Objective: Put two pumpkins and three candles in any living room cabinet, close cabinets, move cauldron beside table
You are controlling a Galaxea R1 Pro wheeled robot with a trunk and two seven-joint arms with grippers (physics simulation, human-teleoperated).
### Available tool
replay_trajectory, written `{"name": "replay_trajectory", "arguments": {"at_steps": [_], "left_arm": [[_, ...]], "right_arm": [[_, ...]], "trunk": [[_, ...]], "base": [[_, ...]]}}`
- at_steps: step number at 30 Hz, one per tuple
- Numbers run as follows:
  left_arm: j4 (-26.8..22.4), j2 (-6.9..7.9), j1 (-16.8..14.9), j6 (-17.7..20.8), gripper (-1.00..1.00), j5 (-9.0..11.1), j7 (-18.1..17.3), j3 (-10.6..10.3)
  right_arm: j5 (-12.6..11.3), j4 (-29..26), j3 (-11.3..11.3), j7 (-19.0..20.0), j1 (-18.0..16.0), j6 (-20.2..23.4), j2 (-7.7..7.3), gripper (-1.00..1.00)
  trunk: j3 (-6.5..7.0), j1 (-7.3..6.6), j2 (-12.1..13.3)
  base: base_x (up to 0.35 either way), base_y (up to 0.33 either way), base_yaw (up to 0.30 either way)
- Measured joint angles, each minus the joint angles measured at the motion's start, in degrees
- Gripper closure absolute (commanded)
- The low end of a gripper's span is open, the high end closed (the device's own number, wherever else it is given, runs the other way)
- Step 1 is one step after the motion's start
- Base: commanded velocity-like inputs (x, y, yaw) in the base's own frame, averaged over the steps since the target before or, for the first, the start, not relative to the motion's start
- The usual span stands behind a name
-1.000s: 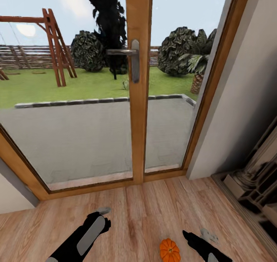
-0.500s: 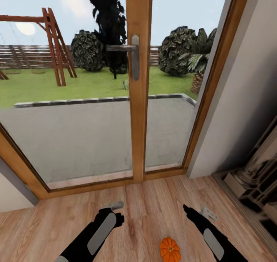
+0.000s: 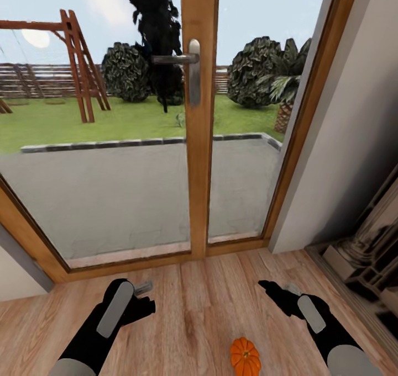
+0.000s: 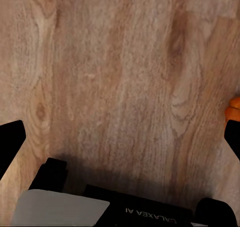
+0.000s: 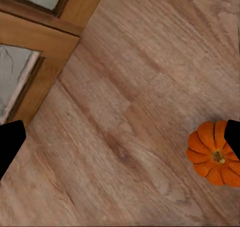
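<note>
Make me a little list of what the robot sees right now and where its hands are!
place: wood floor by a glass door
pumpkin: on the floor, between the arms, nearer the right one
left gripper: above the floor, holding nothing
right gripper: above the floor, open, holding nothing
outside: patio, grass, swing frame, bushes

We read one marking, pale lettering "GALAXEA AI" printed upside down on the black body of the left gripper (image 4: 120, 137), near the camera, no other text legible to us
</note>
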Motion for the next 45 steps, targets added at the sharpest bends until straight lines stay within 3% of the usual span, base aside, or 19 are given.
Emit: {"name": "replay_trajectory", "arguments": {"at_steps": [3, 10, 14, 17, 20, 23, 29, 42, 45], "left_arm": [[-0.05, 0.02, 0.00, 0.76, -1.00, 0.04, 0.00, 0.55], [-0.12, 0.41, -0.01, 0.76, -1.00, -0.16, 0.13, 0.78], [-0.26, 4.35, -0.02, 0.64, -1.00, -0.32, 0.13, 2.07], [-0.27, 8.35, -0.03, 0.64, -1.00, -0.34, 0.03, 4.17], [-0.26, 9.32, -0.04, 0.55, -1.00, -0.04, 0.01, 5.04], [-0.26, 9.49, -0.04, 0.53, -1.00, 0.01, 0.01, 5.21], [-0.24, 9.28, -0.01, 0.44, -1.00, 0.03, 0.10, 5.24], [-0.32, 8.80, 0.00, 0.27, -1.00, 0.11, 0.17, 4.77], [-0.36, 7.89, -0.01, 0.25, -1.00, 0.10, 0.19, 4.74]], "right_arm": [[0.15, 0.05, -3.32, -0.06, 0.01, 1.08, 0.02, -1.00], [0.69, -0.01, -3.87, -0.09, 0.03, 0.60, 0.40, -1.00], [0.41, -0.01, -4.01, 0.09, 0.04, 0.29, 0.55, -1.00], [0.21, -0.04, -4.00, 0.20, 0.10, -2.26, 0.70, -1.00], [0.12, -0.01, -4.01, 0.00, 0.11, -3.52, 0.74, -1.00], [0.11, 0.27, -4.13, -0.34, 0.10, -3.60, 0.73, -1.00], [0.53, 2.75, -5.04, -7.39, -0.06, -3.80, 0.76, -1.00], [0.45, 2.91, -5.65, -8.32, -0.07, -3.70, 0.79, -1.00], [0.44, 2.91, -5.65, -8.32, -0.07, -3.68, 0.80, -1.00]], "trunk": [[-0.54, 0.66, -1.20], [-1.80, 2.20, -4.01], [-2.51, 3.08, -5.62], [-3.05, 3.73, -6.82], [-3.59, 4.39, -8.02], [-4.13, 5.05, -9.22], [-5.20, 6.37, -11.63], [-7.54, 9.23, -16.84], [-8.08, 9.89, -18.05]], "base": [[0.000, 0.000, 0.000], [0.000, 0.000, 0.000], [0.000, 0.000, 0.000], [0.000, 0.000, 0.000], [0.000, 0.000, 0.000], [0.000, 0.000, 0.000], [0.000, 0.000, 0.000], [0.000, 0.000, 0.000], [0.000, 0.000, 0.000]]}}
